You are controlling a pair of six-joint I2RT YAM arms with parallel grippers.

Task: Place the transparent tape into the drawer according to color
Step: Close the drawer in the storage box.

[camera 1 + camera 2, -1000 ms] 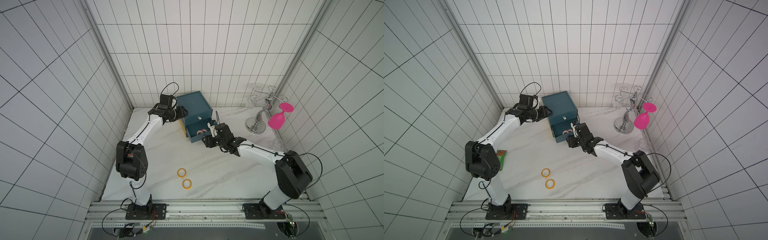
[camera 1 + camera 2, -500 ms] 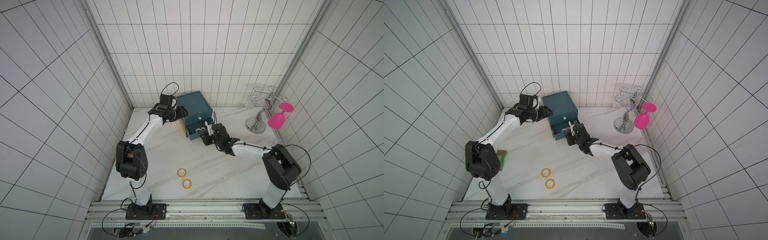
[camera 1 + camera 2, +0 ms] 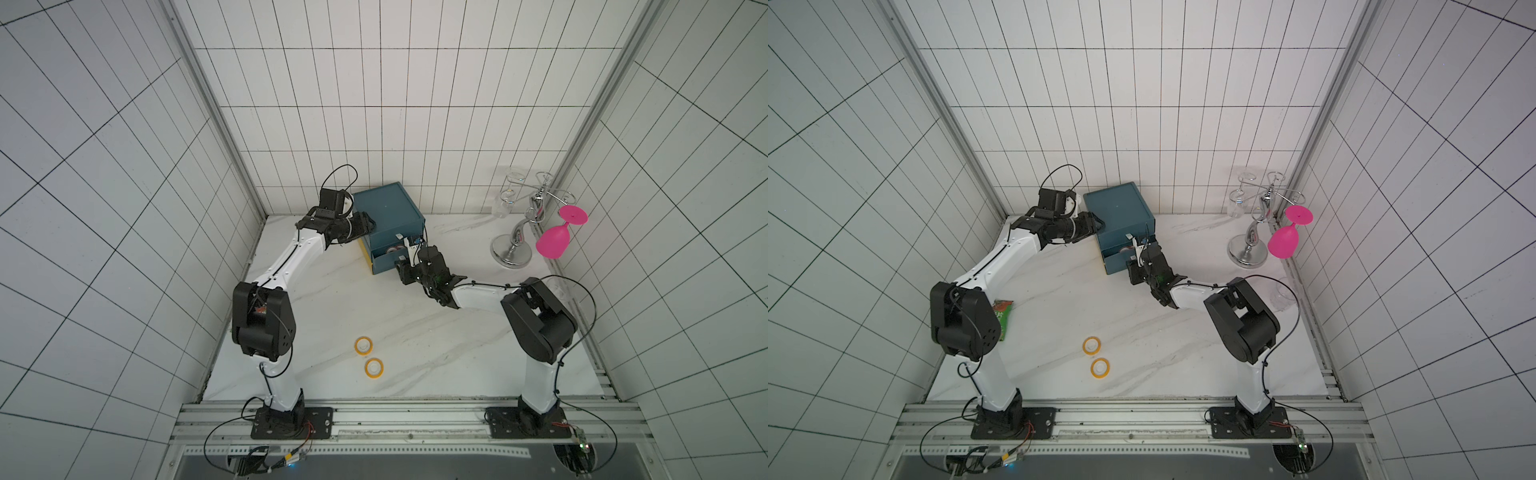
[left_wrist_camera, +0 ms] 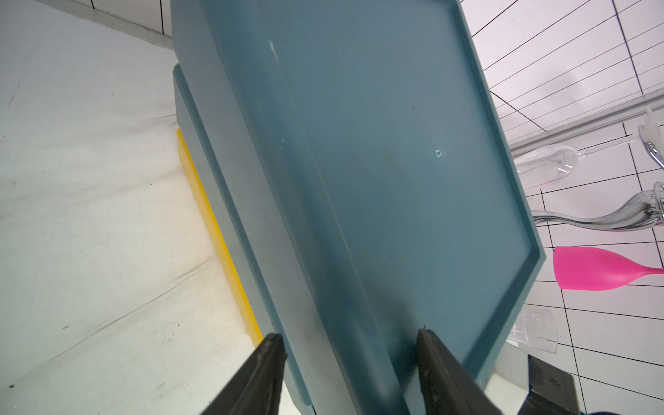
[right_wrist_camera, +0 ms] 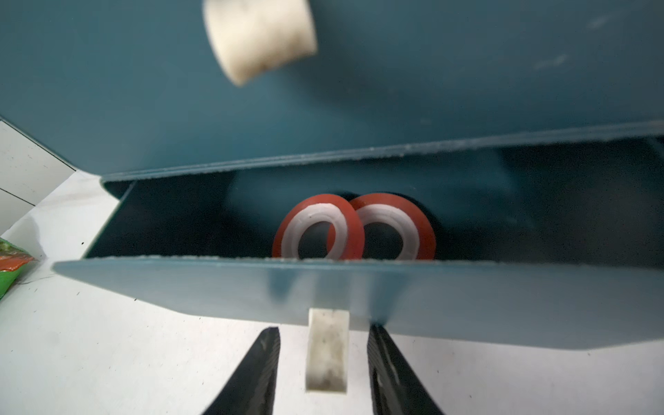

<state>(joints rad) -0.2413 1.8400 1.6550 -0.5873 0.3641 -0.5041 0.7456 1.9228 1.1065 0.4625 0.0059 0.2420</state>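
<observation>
The drawer cabinet (image 3: pixel 388 212) is dark teal and stands at the back of the table. My left gripper (image 4: pixel 350 337) is closed on its upper left edge, one finger on the side and one on the top (image 3: pixel 368 224). A low drawer (image 5: pixel 359 291) is pulled out. Two red tape rolls (image 5: pixel 318 230) (image 5: pixel 395 230) lean together inside it. My right gripper (image 5: pixel 323 328) stands open astride that drawer's pale pull tab (image 5: pixel 327 352), with a gap on each side (image 3: pixel 409 266). In both top views two orange-yellow tape rolls (image 3: pixel 363 345) (image 3: pixel 374 368) lie on the table (image 3: pixel 1091 345) (image 3: pixel 1100 368).
A chrome glass rack (image 3: pixel 513 253) at the back right carries a pink goblet (image 3: pixel 555 241) and clear glasses. Another clear glass (image 3: pixel 1281 297) lies by the right wall. A green snack packet (image 3: pixel 1003 316) lies by my left arm's elbow.
My right gripper has moved in to the open drawer's pull tab and its jaws have narrowed. The left gripper has stayed on the cabinet.
</observation>
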